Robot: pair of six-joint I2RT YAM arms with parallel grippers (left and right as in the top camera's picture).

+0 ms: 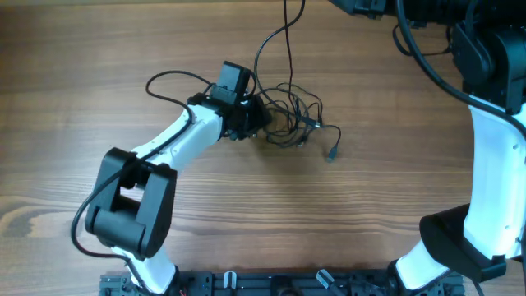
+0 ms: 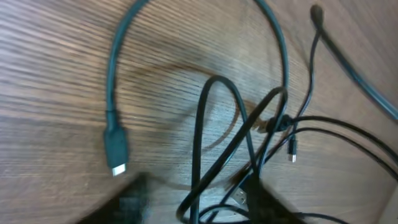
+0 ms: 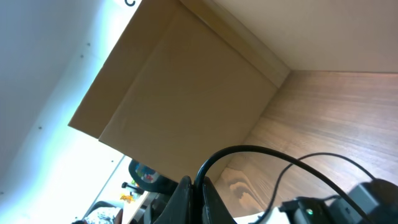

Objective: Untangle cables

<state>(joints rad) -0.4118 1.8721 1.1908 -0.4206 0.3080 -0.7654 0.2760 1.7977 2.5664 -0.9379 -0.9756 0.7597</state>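
The cables (image 1: 292, 115) lie in a thin black tangle at the table's middle back. Two strands run up out of the overhead view. A loose end with a small plug (image 1: 331, 153) lies to the right of the tangle. My left gripper (image 1: 251, 119) is at the tangle's left edge. In the left wrist view its blurred fingers (image 2: 199, 208) are open, with several strands (image 2: 205, 143) between them. A dark cable with a silver-tipped plug (image 2: 115, 149) lies to the left. My right gripper (image 3: 198, 186) is raised and shut on a black cable (image 3: 249, 150).
The right arm's white link (image 1: 493, 164) stands along the right edge, with its dark upper part (image 1: 485, 41) at the top right. The left arm (image 1: 173, 144) crosses the left middle. A brown board-like surface (image 3: 186, 93) fills the right wrist view above the wooden table (image 3: 323, 118).
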